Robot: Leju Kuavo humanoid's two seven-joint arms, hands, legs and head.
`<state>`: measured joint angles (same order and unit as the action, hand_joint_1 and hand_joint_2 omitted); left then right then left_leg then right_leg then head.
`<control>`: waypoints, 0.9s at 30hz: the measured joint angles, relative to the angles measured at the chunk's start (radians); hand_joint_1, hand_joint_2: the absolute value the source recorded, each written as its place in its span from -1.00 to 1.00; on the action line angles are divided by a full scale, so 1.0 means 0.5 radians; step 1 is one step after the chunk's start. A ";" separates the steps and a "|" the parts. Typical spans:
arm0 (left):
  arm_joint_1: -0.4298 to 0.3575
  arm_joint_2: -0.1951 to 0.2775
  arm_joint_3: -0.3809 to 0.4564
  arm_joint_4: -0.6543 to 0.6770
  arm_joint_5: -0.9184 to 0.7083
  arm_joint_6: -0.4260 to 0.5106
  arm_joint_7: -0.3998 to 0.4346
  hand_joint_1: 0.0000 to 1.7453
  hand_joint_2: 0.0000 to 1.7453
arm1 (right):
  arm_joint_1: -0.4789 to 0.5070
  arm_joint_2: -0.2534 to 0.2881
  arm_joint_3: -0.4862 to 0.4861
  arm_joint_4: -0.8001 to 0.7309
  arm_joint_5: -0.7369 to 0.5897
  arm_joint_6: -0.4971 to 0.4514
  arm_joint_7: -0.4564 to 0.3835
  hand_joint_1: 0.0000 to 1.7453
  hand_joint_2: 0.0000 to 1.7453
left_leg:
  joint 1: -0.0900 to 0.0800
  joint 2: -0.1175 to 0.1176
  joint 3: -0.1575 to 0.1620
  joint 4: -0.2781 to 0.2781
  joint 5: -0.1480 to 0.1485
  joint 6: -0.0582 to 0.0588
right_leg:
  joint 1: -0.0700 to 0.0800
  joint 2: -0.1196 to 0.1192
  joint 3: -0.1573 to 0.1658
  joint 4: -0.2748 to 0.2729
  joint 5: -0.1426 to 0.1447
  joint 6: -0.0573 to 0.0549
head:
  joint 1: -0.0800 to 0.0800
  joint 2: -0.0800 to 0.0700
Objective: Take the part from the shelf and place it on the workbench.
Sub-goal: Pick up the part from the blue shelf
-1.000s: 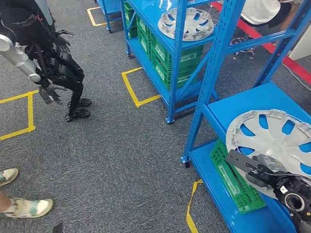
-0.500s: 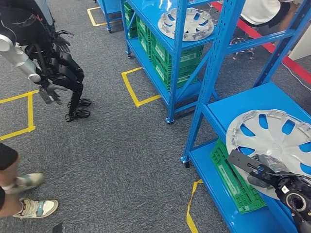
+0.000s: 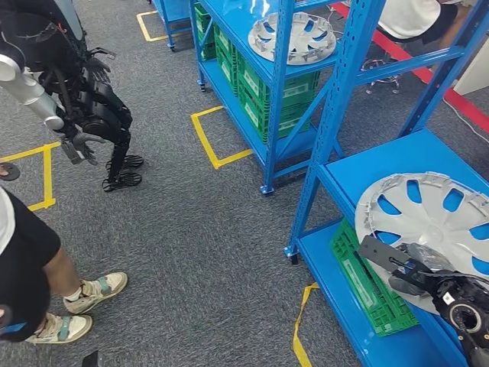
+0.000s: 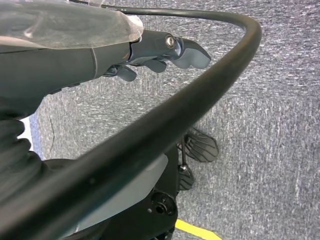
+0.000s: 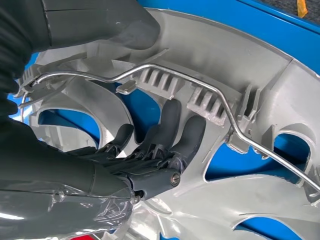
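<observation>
From the head, the hubcap (image 3: 429, 222) lies on the blue shelf (image 3: 369, 172) at 4 o'clock with the right hand (image 3: 412, 269) at its near rim; open carpet (image 3: 190, 229) fills the middle, and a person's legs (image 3: 34, 283) stand at 8 o'clock. At the left wrist, the left hand (image 4: 162, 50) hangs over carpet, fingers loosely curled, holding nothing. At the right wrist, the right hand's fingers (image 5: 170, 132) reach into the hubcap's ribbed inner face below the wire ring (image 5: 158, 72), but whether they grip it I cannot tell.

The wheel cover (image 3: 429, 222) runs off the head view's right edge, its near rim hidden behind the right hand (image 3: 418, 267). The person (image 3: 23, 260) is cut off at left.
</observation>
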<state>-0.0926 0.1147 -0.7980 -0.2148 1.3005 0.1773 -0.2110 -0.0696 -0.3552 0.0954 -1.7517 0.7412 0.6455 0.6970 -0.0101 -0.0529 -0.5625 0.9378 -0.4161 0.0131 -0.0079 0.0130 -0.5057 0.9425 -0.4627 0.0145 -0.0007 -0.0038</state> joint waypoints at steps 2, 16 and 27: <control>0.000 0.000 0.000 0.000 0.000 0.000 0.000 -1.00 1.00 | 0.000 0.000 0.000 0.000 0.000 0.000 0.000 -0.26 1.00 | 0.000 0.000 0.000 0.000 0.000 0.000 | 0.000 0.000 0.000 0.000 0.000 0.000 | 0.000 0.000; 0.000 0.000 -0.001 0.000 0.001 0.005 0.000 -1.00 1.00 | 0.011 0.001 -0.008 0.014 -0.057 -0.049 0.000 -0.16 1.00 | 0.000 0.000 0.000 0.000 0.000 0.000 | 0.000 0.000 0.000 0.000 0.000 0.000 | 0.000 0.000; 0.000 -0.001 -0.001 0.000 0.015 0.012 0.000 -1.00 1.00 | 0.003 0.001 0.012 0.055 -0.092 -0.084 -0.001 0.86 1.00 | 0.000 0.000 0.000 0.000 0.000 0.000 | 0.000 0.000 0.000 0.000 0.000 0.000 | 0.001 0.000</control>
<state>-0.0928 0.1144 -0.7984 -0.2148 1.3079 0.1833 -0.2110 -0.0681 -0.3548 0.1016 -1.7241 0.6954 0.6032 0.6966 -0.0101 -0.0529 -0.5624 0.9378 -0.4161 0.0130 -0.0078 0.0130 -0.5056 0.9425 -0.4627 0.0145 0.0000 -0.0038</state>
